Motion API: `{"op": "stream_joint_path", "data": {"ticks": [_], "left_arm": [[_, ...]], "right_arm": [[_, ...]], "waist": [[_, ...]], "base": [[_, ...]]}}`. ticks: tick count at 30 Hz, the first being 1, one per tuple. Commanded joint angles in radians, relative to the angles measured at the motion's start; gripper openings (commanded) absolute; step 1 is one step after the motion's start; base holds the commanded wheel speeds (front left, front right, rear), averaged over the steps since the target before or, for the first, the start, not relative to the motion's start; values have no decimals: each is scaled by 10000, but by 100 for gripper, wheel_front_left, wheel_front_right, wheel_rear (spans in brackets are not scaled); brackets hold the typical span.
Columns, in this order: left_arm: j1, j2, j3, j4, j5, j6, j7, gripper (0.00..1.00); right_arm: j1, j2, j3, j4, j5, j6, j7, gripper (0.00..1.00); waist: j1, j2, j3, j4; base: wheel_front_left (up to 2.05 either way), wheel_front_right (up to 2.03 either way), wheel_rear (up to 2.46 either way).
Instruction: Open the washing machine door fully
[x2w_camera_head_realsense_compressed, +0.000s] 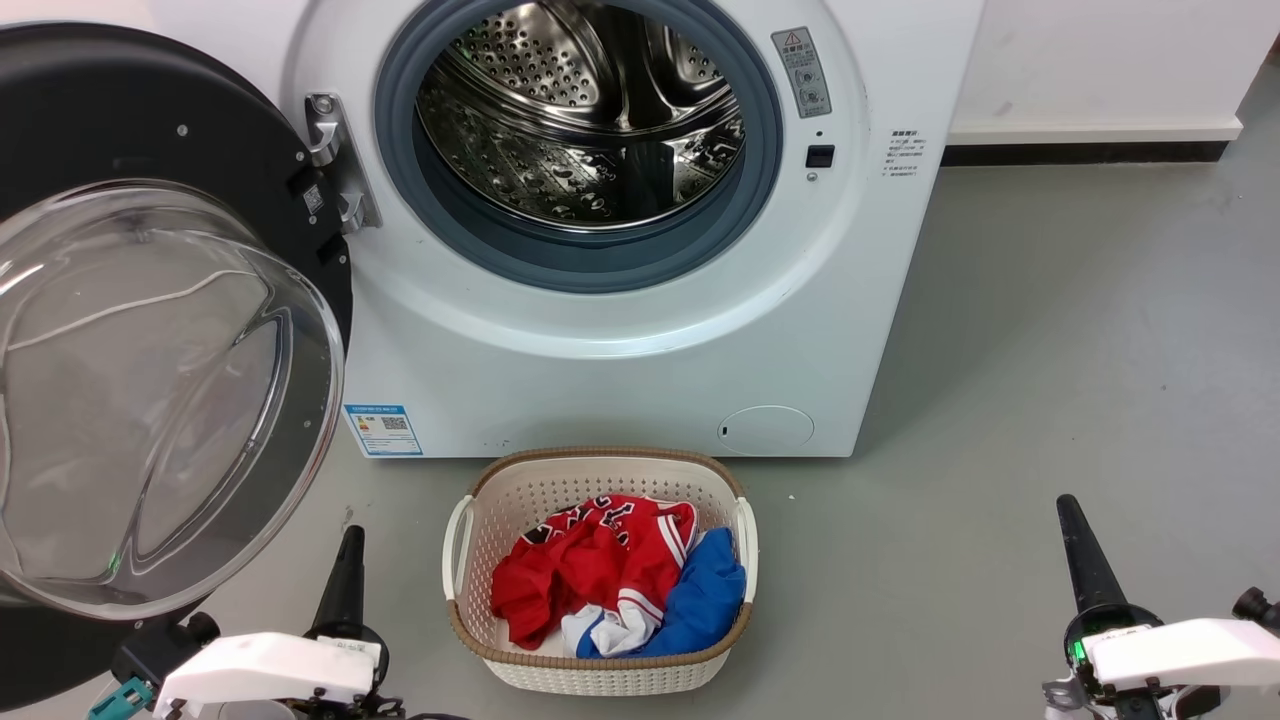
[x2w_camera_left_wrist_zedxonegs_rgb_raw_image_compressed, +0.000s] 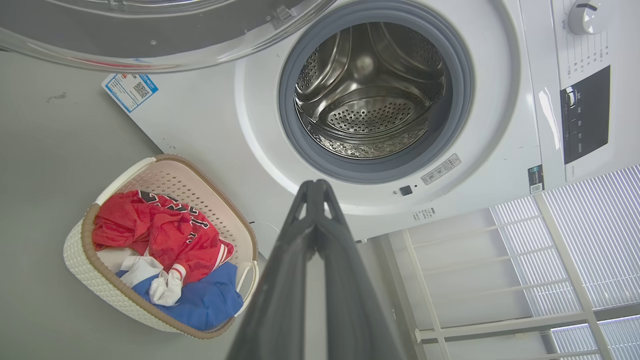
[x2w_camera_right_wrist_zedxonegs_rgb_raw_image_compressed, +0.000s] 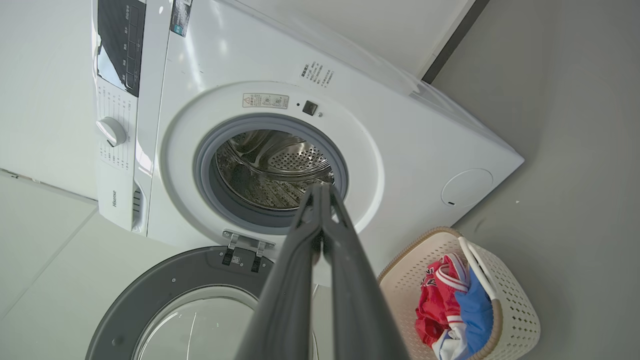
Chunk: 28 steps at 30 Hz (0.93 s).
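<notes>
The big round black door with the clear glass bowl (x2w_camera_head_realsense_compressed: 160, 330) hangs wide open at the left of the big white washing machine (x2w_camera_head_realsense_compressed: 600, 370), its far edge cut off. In front of the machine, the left gripper (x2w_camera_left_wrist_zedxonegs_rgb_raw_image_compressed: 316, 186) and right gripper (x2w_camera_right_wrist_zedxonegs_rgb_raw_image_compressed: 320, 189) are both pinched closed, holding nothing.

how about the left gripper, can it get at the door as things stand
Probably yes: the left gripper, shut, sits close by the door, with nothing between them. The door is swung wide, and the basket lies to the gripper's other side.
</notes>
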<state>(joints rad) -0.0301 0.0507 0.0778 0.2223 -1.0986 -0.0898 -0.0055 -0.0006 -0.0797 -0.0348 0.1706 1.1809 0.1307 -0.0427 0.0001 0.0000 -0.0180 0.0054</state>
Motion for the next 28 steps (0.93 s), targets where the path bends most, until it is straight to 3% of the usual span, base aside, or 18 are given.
{"op": "stream_joint_path", "data": {"ticks": [1, 28], "left_arm": [[-261, -1, 55, -50, -219, -81, 51, 0], [-594, -5, 226, 109, -2899, -270, 693, 0]], "right_arm": [[-262, -66, -34, -28, 211, 1, 57, 0], [-723, -28, -235, 389, 2632, 1, 715, 0]], "waist": [[-1, 0, 3, -1], [-1, 0, 104, -27]], "base": [[0, 0, 0], [0, 0, 0]]}}
